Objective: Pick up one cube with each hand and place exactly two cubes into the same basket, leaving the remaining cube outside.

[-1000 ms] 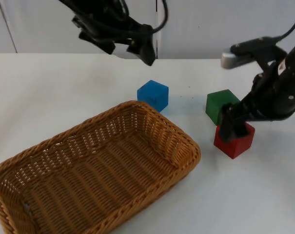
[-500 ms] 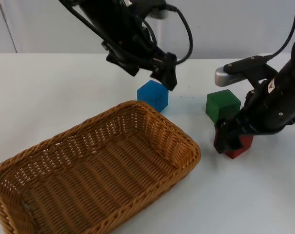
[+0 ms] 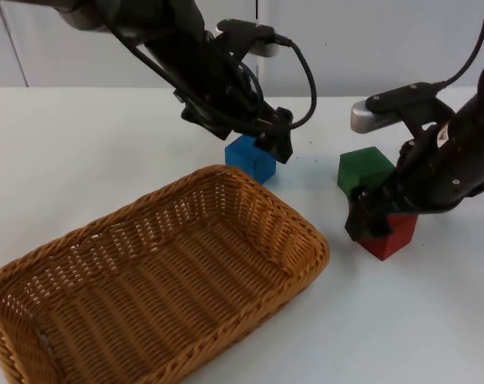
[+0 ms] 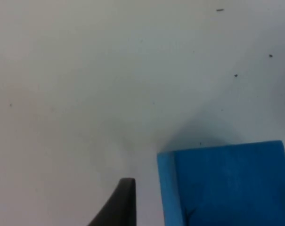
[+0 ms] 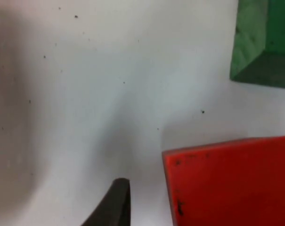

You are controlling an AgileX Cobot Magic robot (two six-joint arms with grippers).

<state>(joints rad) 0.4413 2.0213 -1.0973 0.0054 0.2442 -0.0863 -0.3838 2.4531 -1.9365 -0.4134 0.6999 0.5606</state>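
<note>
A blue cube (image 3: 248,158) sits just behind the far corner of the wicker basket (image 3: 278,206). My left gripper (image 3: 267,146) has come down onto its right rear side and stands open. In the left wrist view one black fingertip (image 4: 122,203) is a small gap away from the blue cube (image 4: 227,183). The red cube (image 3: 391,233) lies at the right, a small gap from the green cube (image 3: 363,170) behind it. My right gripper (image 3: 368,218) is open and low over the red cube's left side. Its fingertip (image 5: 115,203) stands apart from the red cube (image 5: 232,181), with the green cube (image 5: 264,42) beyond.
The large wicker basket takes up the table's front left and holds nothing. White table top (image 3: 402,320) lies bare in front of the red cube. The grey partition wall (image 3: 346,40) closes the back.
The left arm swung forward and down from the back wall to the blue cube. The right gripper sank lower and shifted slightly left over the red cube. No cube has moved.
</note>
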